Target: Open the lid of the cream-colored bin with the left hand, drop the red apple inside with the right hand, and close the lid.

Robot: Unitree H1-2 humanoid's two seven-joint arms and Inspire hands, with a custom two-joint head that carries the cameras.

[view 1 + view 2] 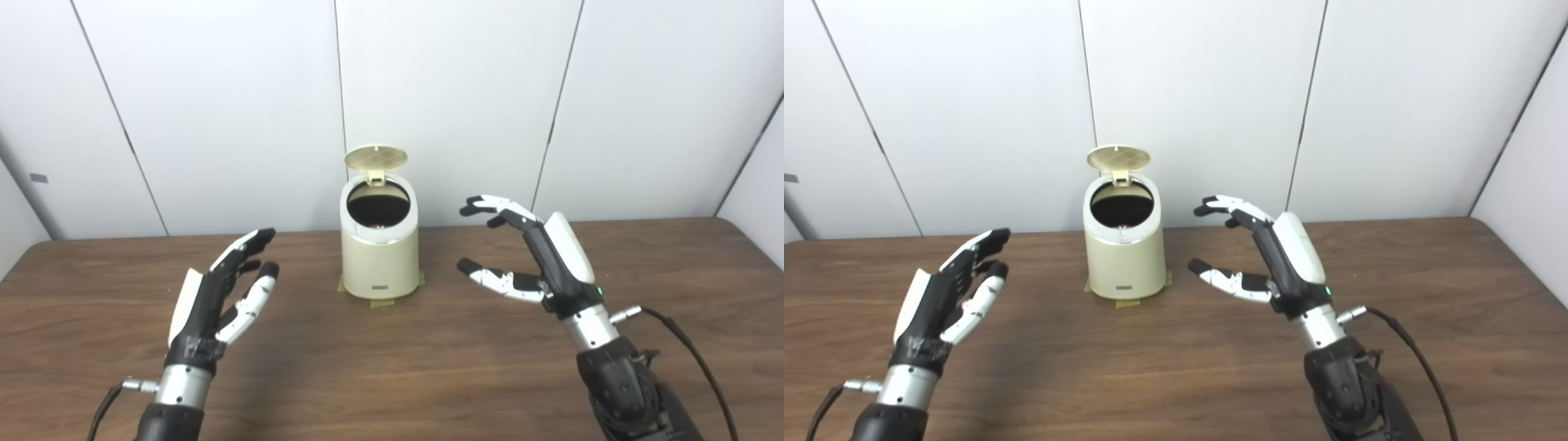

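The cream-colored bin [380,263] stands at the table's far middle, taped down at its base. Its round lid [375,157] is tipped up on the rear hinge, so the dark inside shows. A small patch of red, the apple [379,225], is just visible deep in the opening. My left hand [223,294] hovers open to the left of the bin, fingers stretched toward it, holding nothing. To the right of the bin, my right hand [533,257] is also open, thumb and fingers spread wide and empty. Neither hand touches the bin.
The brown wooden table [392,367] runs to a white panelled wall [453,92] right behind the bin. A black cable [692,349] trails from my right wrist over the table's right side.
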